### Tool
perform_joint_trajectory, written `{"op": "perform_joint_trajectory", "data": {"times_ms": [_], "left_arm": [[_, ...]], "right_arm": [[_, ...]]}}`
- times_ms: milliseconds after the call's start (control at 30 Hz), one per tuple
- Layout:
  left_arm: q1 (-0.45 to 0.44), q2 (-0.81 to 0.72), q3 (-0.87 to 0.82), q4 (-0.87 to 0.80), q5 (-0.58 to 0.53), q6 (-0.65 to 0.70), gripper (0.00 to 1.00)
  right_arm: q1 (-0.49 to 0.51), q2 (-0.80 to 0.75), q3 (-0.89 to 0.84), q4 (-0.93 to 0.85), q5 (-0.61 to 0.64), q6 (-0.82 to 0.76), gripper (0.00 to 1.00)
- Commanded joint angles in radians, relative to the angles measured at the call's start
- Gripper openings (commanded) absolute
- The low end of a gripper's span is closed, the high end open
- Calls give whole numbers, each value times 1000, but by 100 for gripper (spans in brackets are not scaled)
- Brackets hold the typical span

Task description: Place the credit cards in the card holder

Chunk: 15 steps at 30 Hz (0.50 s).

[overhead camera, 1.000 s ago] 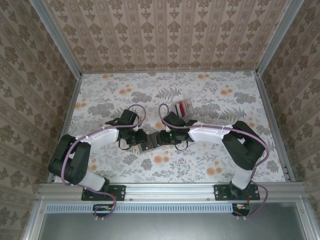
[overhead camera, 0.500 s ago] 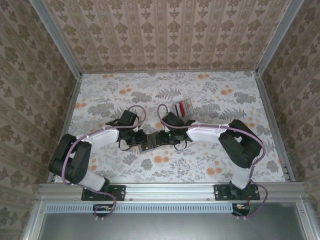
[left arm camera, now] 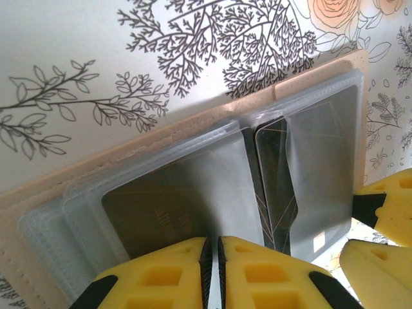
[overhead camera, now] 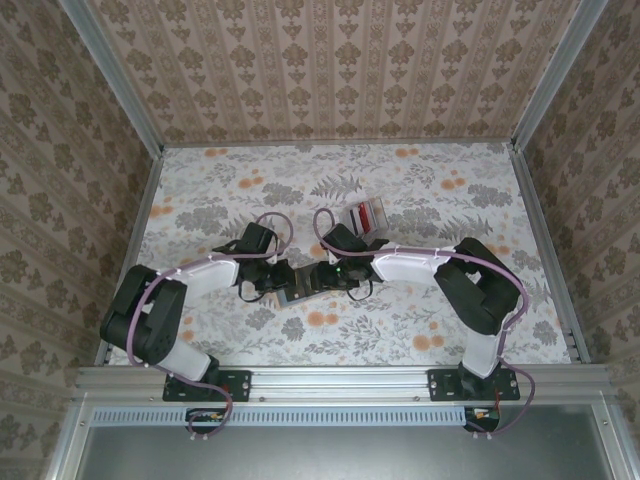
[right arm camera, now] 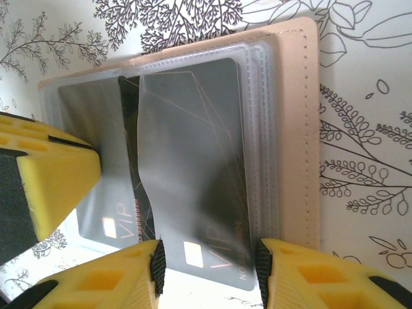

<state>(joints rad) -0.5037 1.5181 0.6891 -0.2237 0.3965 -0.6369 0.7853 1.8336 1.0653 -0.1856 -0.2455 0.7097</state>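
- One card holder [overhead camera: 297, 284], lying open and flat on the flowery desk [overhead camera: 470, 190]. It's about mid-desk, right where the two arms meet.
- Up close it's tan on the outside with clear plastic sleeves [left arm camera: 193, 161] inside. I count two dark cards [right arm camera: 193, 161] tucked in, one per page, both with "VIP" printed on them.
- One clear box of credit cards [overhead camera: 365, 214], red and white, sits on the desk just behind the right arm's wrist, apart from the holder. It's too small in the top view to count the cards in it.
- Left jaws: the two yellow fingers [left arm camera: 161, 273] are nearly together, with just a thin slit between them. They're at the near edge of one page's sleeve, and I can't tell if they're pinching any plastic.
- Right jaws: the two yellow fingers [right arm camera: 322, 277] are part-way open and straddle the edge of the other page, with the end of a dark card between them. They don't look clamped on anything.
- Each wrist view also catches the other arm's yellow fingers on the far side of the holder.
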Motion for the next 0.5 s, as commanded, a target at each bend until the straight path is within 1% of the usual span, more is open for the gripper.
{"op": "perform_joint_trajectory", "data": {"times_ms": [0, 467], "left_arm": [[-9, 52, -40, -9, -10, -14, 15], [-9, 52, -34, -28, -19, -7, 15]], "right_arm": [[15, 26, 21, 60, -52, 22, 44], [14, -55, 10, 142, -100, 67, 44]]}}
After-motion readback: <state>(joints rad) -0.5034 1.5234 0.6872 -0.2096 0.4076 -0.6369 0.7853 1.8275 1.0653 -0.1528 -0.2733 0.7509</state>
